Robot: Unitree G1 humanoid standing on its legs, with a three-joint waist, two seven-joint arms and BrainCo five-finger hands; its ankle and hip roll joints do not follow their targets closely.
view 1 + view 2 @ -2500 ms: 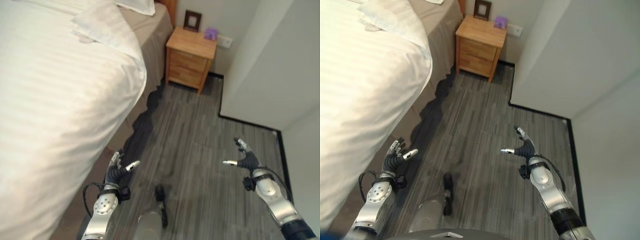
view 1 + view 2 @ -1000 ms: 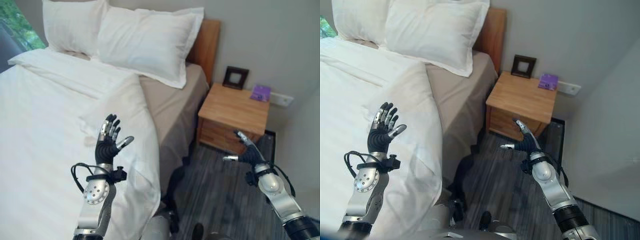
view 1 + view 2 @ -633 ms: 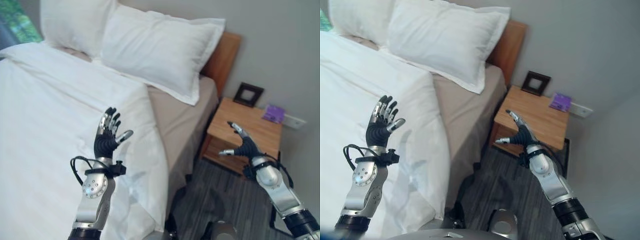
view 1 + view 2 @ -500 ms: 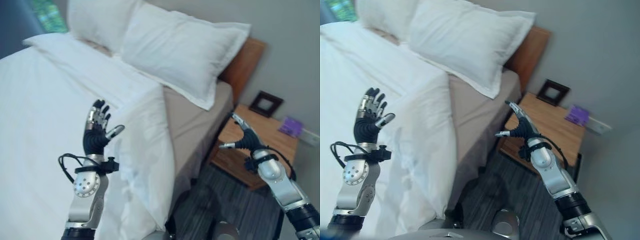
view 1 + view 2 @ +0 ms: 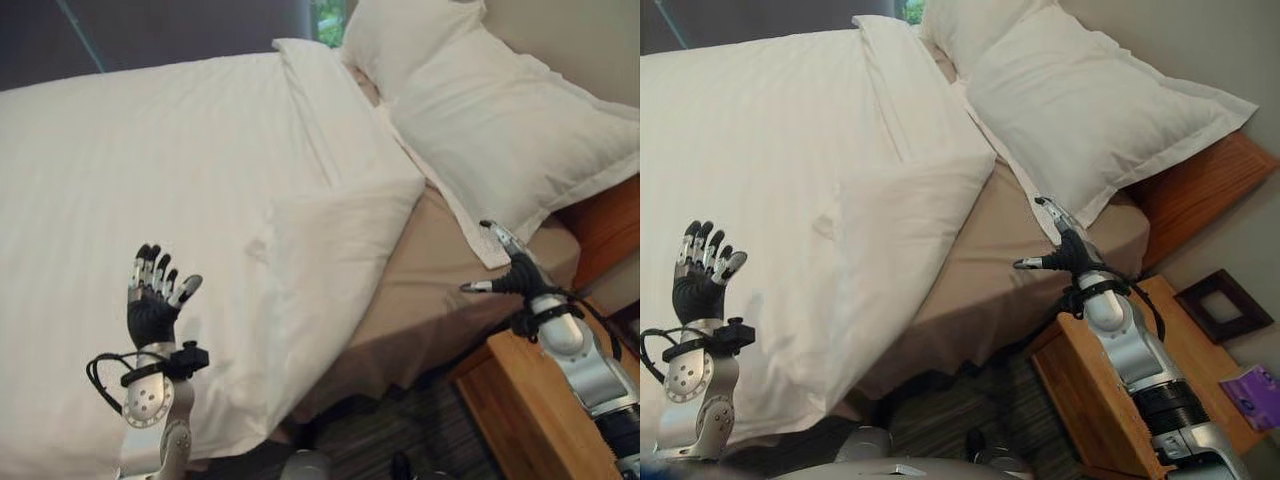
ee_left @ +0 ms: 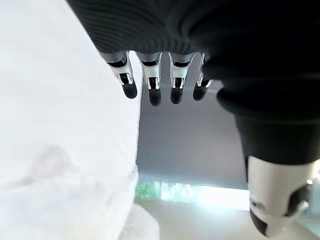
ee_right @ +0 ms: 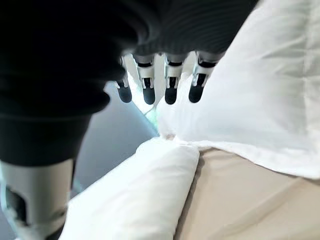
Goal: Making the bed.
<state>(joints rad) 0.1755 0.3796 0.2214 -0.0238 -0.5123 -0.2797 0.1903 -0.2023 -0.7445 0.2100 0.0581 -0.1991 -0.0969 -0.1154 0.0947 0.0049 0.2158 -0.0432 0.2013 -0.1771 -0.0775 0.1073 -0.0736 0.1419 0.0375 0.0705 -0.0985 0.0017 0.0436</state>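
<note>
- While both hands hang free in the air, the white duvet lies across the bed, its near corner folded back below the pillows, leaving tan sheet bare.
- Left hand is raised over the duvet's edge, fingers released and holding nothing.
- Right hand hovers beside the nightstand, fingers spread loose.
- Compared with half a second ago, the view has swung over the bed.
</note>
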